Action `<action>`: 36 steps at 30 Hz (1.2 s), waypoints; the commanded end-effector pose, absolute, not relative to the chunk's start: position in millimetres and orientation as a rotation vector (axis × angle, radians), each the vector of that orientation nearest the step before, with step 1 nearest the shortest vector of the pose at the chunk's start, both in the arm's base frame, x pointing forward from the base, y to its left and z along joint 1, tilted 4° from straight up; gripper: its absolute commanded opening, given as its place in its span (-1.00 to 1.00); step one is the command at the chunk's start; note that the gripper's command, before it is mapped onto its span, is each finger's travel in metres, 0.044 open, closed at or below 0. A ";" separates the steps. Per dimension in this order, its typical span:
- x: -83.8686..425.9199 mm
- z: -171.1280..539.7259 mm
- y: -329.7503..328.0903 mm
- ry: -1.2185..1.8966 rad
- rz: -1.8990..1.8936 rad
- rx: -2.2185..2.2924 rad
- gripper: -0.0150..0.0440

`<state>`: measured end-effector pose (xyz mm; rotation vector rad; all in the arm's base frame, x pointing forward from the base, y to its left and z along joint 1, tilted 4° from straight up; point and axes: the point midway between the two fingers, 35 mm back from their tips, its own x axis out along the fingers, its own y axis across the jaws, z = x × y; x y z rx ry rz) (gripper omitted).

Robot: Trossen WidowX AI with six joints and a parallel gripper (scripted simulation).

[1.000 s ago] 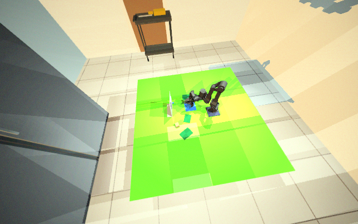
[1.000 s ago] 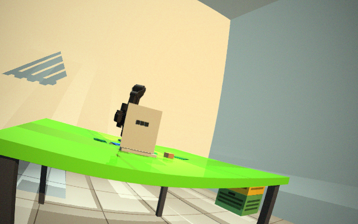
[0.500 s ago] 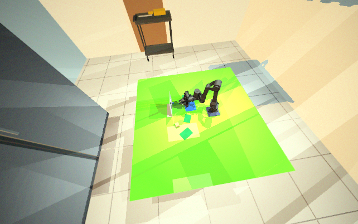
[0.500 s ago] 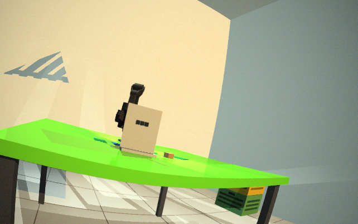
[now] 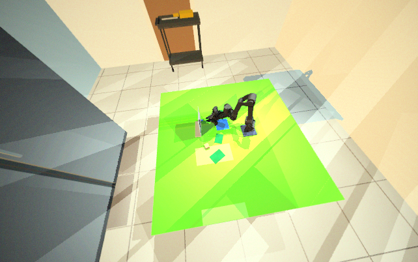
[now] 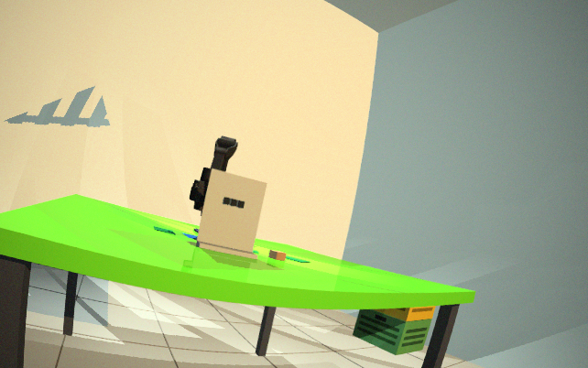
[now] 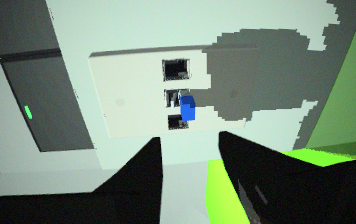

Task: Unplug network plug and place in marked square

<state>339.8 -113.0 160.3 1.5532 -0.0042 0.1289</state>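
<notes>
The blue plug (image 7: 188,109) sits in the middle one of three sockets in the pale plate (image 7: 135,80) on the upright panel (image 7: 125,27) (image 6: 231,226) (image 5: 199,124). Its thin tab cannot be made out clearly. My gripper (image 7: 189,141) (image 5: 207,120) is partly open and empty, with its fingertips in front of the panel. In the wrist view the plug is above the gap between the fingertips, not between them. A blue square (image 5: 222,124) lies on the table under the forearm; I cannot tell for sure that it is the marked square.
Two green patches (image 5: 219,138) (image 5: 217,156) lie nearby, one on a pale rectangle (image 5: 202,160). A small block (image 5: 206,146) (image 6: 277,255) sits near the panel's foot. A dark box (image 7: 50,105) with a green light is left of the plate in the wrist view.
</notes>
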 end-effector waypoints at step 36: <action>379.9 163.6 -119.5 -0.007 0.128 1.551 -0.43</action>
